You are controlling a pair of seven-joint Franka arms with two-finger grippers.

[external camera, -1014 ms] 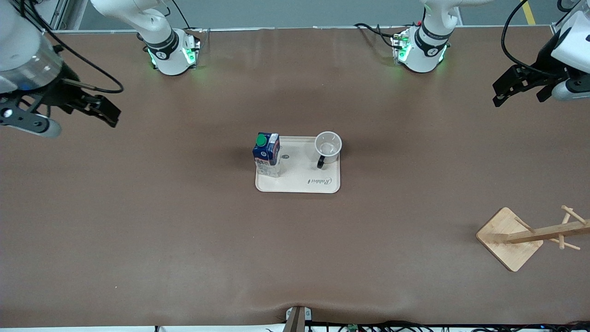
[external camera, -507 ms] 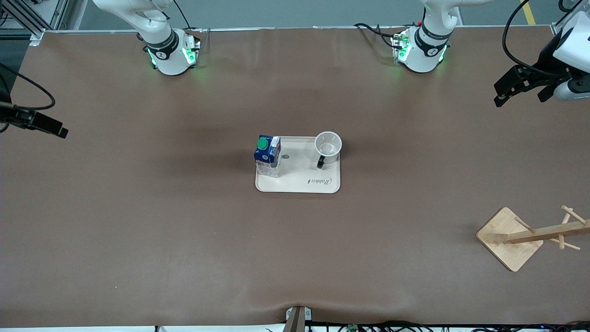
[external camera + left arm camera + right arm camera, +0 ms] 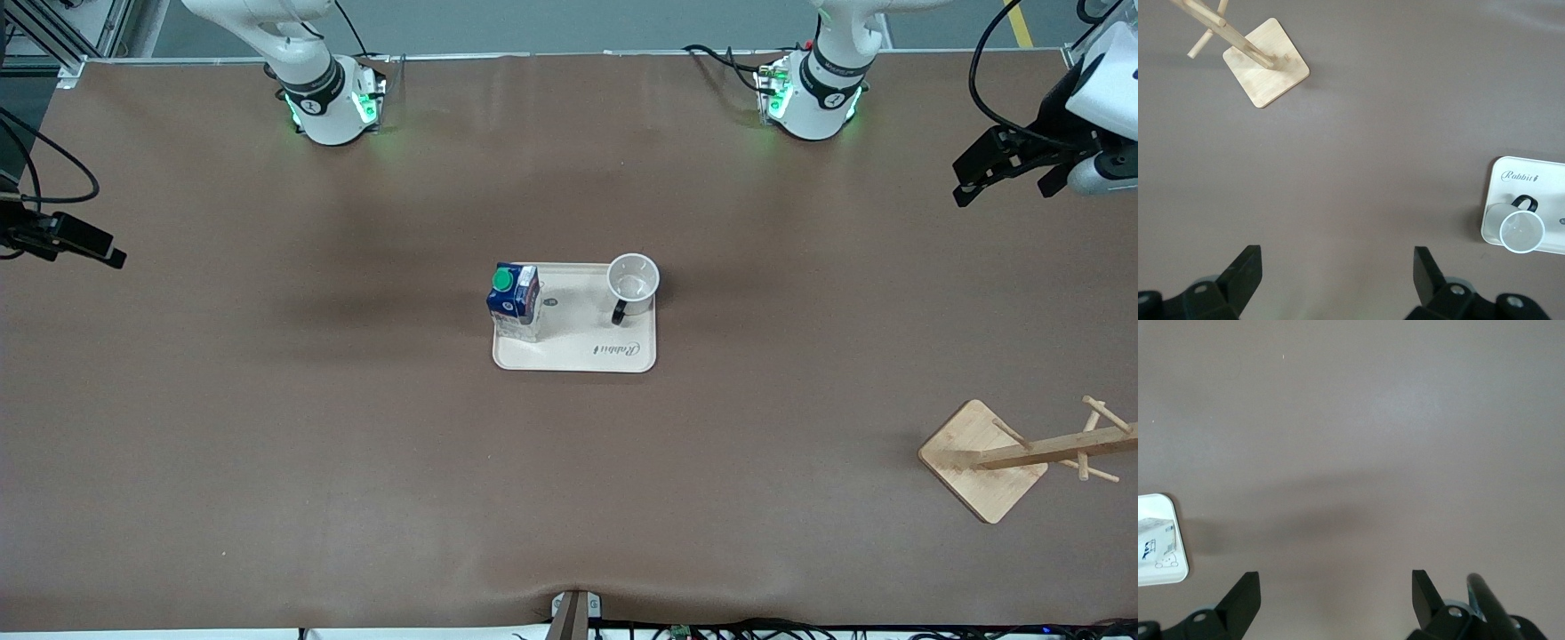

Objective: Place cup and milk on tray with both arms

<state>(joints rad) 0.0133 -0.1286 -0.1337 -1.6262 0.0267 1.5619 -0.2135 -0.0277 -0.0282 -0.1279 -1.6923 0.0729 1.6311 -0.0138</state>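
A: Status? Where are the task items sitting?

B: Both are sitting on the tray [image 3: 578,351] mid-tabletop [image 3: 356,444]. Milk [image 3: 514,302] is standing upright at the tray's 9 o'clock edge, right-arm end. Cup [image 3: 632,282] is standing mouth-up at the 2 o'clock corner, handle pointing to 6 o'clock. The two are well apart.

A: Claws?

B: Left claw [image 3: 1337,270] is hanging wide and empty over bare tabletop near the left-arm end; in its wrist view the cup and tray are showing well off from the fingers. Right claw [image 3: 1331,590] is also gaping wide and holding nothing, over bare tabletop at the right-arm end. Both arms are waiting clear.

A: So placement is looking done?

B: Judging so. Nothing is left off the tray.

A: Risks from here?

B: Milk is sitting close to the tray rim, looking slightly tilted. A bump to the tray could be tipping it off the edge. Also, the wooden rack [image 3: 996,458] is standing near the left arm; a low sweep there could be knocking it.
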